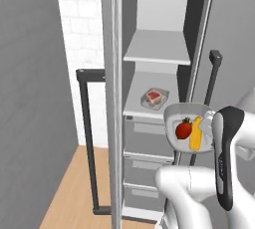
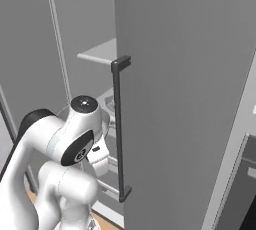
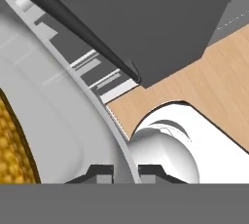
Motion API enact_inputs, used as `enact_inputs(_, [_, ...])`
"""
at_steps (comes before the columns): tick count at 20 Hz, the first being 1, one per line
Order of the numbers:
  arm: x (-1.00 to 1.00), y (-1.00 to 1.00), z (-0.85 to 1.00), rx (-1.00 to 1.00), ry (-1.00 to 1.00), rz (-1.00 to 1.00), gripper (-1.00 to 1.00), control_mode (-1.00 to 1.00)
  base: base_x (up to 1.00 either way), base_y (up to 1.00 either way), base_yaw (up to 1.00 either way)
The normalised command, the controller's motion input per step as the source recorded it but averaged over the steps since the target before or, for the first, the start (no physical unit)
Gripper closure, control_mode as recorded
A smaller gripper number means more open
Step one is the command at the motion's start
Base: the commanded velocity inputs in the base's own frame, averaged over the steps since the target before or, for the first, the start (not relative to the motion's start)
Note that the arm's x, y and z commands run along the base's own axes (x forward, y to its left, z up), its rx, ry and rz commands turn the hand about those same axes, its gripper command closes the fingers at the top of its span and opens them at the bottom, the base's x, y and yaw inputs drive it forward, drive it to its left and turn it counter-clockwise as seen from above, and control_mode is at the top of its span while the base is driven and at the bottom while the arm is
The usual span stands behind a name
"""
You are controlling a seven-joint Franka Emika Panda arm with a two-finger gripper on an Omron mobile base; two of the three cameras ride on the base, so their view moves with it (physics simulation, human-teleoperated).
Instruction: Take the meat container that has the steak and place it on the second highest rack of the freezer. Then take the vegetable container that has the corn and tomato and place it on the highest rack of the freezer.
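Note:
The freezer point(image 1: 157, 19) stands open. On its second highest rack point(image 1: 137, 104) rests the meat container point(image 1: 155, 98) with the steak point(image 1: 153, 95) in it. The highest rack point(image 1: 158, 48) is bare. In front of the drawers and tipped toward the camera hangs the vegetable container point(image 1: 174, 114), which carries the tomato point(image 1: 183, 130) and the corn point(image 1: 196, 134). In the hand view my gripper point(image 3: 126, 173) is shut on that container's pale rim point(image 3: 119, 135), and the corn point(image 3: 9, 145) shows at the left edge. My forearm hides the gripper in the left base view.
Three grey drawers point(image 1: 144, 143) sit under the racks. The open freezer door with its dark bar handle point(image 1: 87, 138) stands to the left. Another door with a dark handle point(image 2: 119, 129) stands close on the right. Wooden floor point(image 1: 69, 193) lies below.

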Motion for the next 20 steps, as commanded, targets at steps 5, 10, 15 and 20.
enact_inputs(5, [0.0,0.0,0.0,0.0,0.0,0.0,1.0,1.0,0.0,0.32,-0.14])
enact_inputs(10, [0.0,0.0,0.0,0.0,0.0,0.0,1.0,1.0,-0.03,0.52,-0.14])
enact_inputs(15, [0.0,0.0,0.0,0.0,0.0,0.0,1.0,1.0,-0.02,0.27,-0.05])
enact_inputs(20, [0.0,0.0,0.0,0.0,0.0,0.0,1.0,1.0,-0.22,-0.07,-0.01])
